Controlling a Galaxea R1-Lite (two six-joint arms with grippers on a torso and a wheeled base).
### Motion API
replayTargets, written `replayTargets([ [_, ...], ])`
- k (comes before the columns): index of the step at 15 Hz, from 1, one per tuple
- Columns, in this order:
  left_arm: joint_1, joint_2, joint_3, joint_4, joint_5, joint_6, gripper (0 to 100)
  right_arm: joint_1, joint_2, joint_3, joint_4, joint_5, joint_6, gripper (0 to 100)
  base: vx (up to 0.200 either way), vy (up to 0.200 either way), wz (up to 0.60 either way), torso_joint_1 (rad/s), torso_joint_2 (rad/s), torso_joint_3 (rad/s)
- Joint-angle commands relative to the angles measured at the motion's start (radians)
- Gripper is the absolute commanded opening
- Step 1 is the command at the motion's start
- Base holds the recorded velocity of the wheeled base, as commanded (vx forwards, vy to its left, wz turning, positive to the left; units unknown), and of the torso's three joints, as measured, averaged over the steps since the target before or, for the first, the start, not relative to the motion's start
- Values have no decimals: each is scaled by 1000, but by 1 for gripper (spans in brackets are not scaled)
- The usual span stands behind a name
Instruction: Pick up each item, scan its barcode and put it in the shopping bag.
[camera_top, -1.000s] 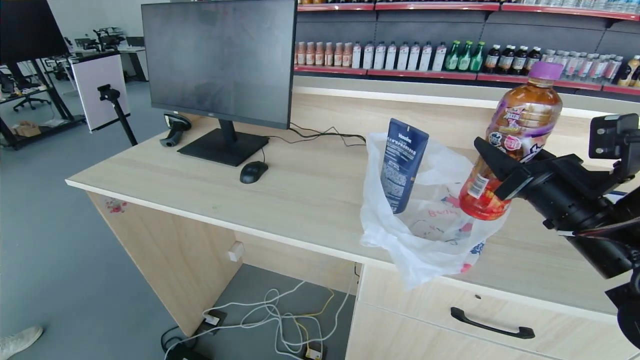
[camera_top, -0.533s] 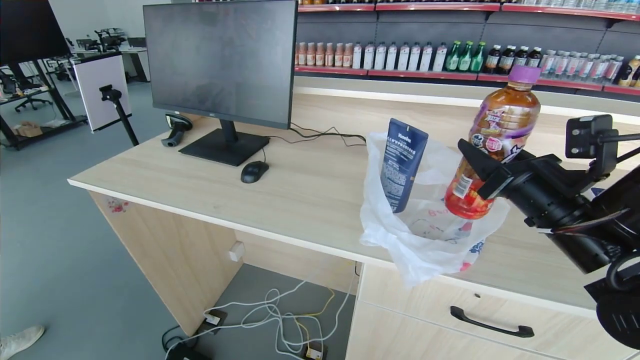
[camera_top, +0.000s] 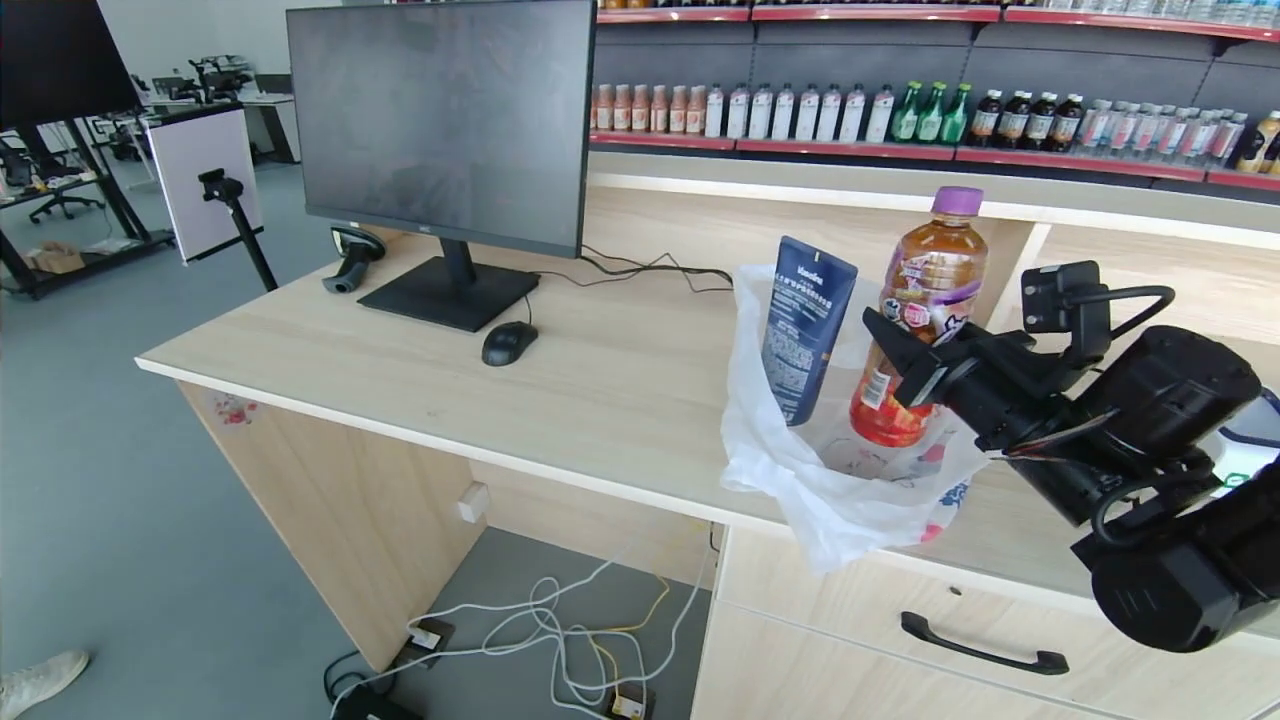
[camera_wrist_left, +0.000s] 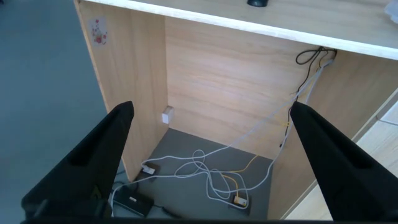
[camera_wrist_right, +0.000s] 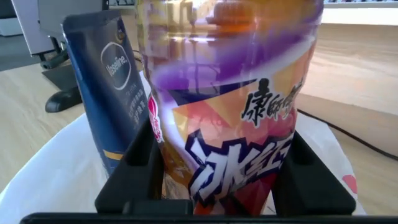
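The right tool (camera_top: 898, 352) is clamped on the lower half of a tea bottle (camera_top: 928, 285) with a purple cap, holding it close to upright with its base at the open mouth of the white shopping bag (camera_top: 850, 495). The bag sits near the front edge of the light wooden desk (camera_top: 600, 385), part of it drooping over the edge above a drawer with a black handle (camera_top: 985, 650). A dark blue tube (camera_top: 806, 330) stands in the bag just beside the bottle, leaning slightly, its upper half clear of the plastic. From the right wrist, the bottle (camera_wrist_right: 230, 106) sits between the two black fingers (camera_wrist_right: 140, 158), with the blue tube (camera_wrist_right: 109, 93) close alongside and the bag's white plastic (camera_wrist_right: 56, 168) below.

On the desk, well apart from the bag, stand a dark monitor (camera_top: 440, 120), a black mouse (camera_top: 508, 342) in front of its base, and a handheld barcode scanner (camera_top: 348, 258) beside it. Rows of drinks line the shelves (camera_top: 900, 110) behind.

The left tool (camera_wrist_left: 211, 112) hangs low beside the desk with its fingers wide apart and nothing between them, above loose cables (camera_wrist_left: 211, 177) on the floor under the desk.
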Motion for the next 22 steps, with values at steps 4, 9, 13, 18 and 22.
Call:
replayTargets([
  [4,0,0,0,-1,1,0,100,-7,83,-34,-2,0,0,0,0,0,0,0,0,0],
  [9,0,0,0,-1,-1,0,100,-10,100,-31,-2,-1,0,0,0,0,0,0,0,0],
  [13,0,0,0,-1,1,1,100,-10,102,-19,-2,-1,0,0,0,0,0,0,0,0],
  [18,0,0,0,-1,1,1,100,-10,85,15,-2,0,0,0,0,0,0,0,0,0],
  [22,0,0,0,-1,1,1,100,-6,69,44,-2,0,-2,0,0,0,0,0,0,0],
])
